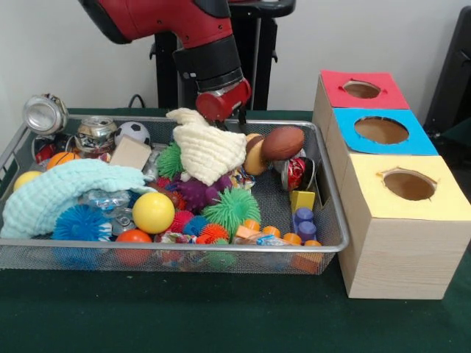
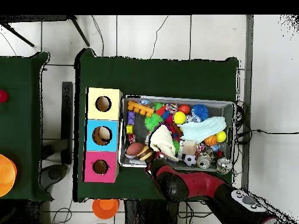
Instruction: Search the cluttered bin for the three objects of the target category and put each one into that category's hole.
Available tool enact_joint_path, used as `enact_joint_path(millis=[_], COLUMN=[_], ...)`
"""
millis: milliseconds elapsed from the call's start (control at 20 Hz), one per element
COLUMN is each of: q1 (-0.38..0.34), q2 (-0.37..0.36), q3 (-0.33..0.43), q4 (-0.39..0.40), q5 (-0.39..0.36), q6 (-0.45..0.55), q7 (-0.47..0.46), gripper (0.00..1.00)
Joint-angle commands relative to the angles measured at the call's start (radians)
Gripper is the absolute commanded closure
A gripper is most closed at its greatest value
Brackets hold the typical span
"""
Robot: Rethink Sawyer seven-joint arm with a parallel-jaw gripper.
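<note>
The wire mesh bin (image 1: 184, 248) is piled with toys, cloths and cans. My gripper (image 1: 221, 120) reaches down over the bin's far side and is shut behind a cream knitted cloth (image 1: 210, 151), which lies on the other items with one corner sticking up. In the overhead view the gripper (image 2: 159, 161) sits at the bin's edge nearest the base, beside that cloth (image 2: 162, 142). A light blue cloth (image 1: 66, 193) lies at the left of the bin. To the right of the bin, wooden boxes carry a red hole (image 1: 361, 89), a blue hole (image 1: 381, 130) and a yellow hole (image 1: 409, 184).
Around the cloth lie a brown football (image 1: 282, 142), a yellow ball (image 1: 153, 212), a green spiky ball (image 1: 232, 208), a purple spiky ball (image 1: 196, 193), a soccer ball (image 1: 132, 132), a wooden block (image 1: 130, 154) and crushed cans (image 1: 96, 134). Another can (image 1: 45, 113) rests on the bin's far left corner.
</note>
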Motion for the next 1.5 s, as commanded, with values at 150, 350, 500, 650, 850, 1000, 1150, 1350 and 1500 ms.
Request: enact_joint_path(millis=[150, 350, 500, 650, 850, 1000, 1150, 1350, 1500], q1=[0.069, 0.102, 0.078, 0.08, 0.094, 0.073, 0.068, -0.029, -0.098], q2=[0.005, -0.081, -0.175, -0.238, -0.309, -0.345, -0.343, -0.31, -0.294], q3=[-0.018, -0.044, -0.007, 0.0, -0.011, 0.008, -0.01, 0.054, 0.115], q4=[-0.047, -0.051, -0.031, -0.027, -0.035, -0.036, -0.071, -0.106, -0.142], q5=[-0.01, -0.004, 0.029, 0.058, 0.075, 0.076, 0.042, 0.015, 0.018], q6=[0.037, 0.081, 0.149, 0.202, 0.275, 0.334, 0.373, 0.421, 0.467], q7=[0.194, 0.173, 0.161, 0.158, 0.142, 0.112, 0.075, -0.007, -0.061], gripper=[0.0, 0.0, 0.0, 0.0, 0.0, 0.0, 0.0, 0.0, 0.0])
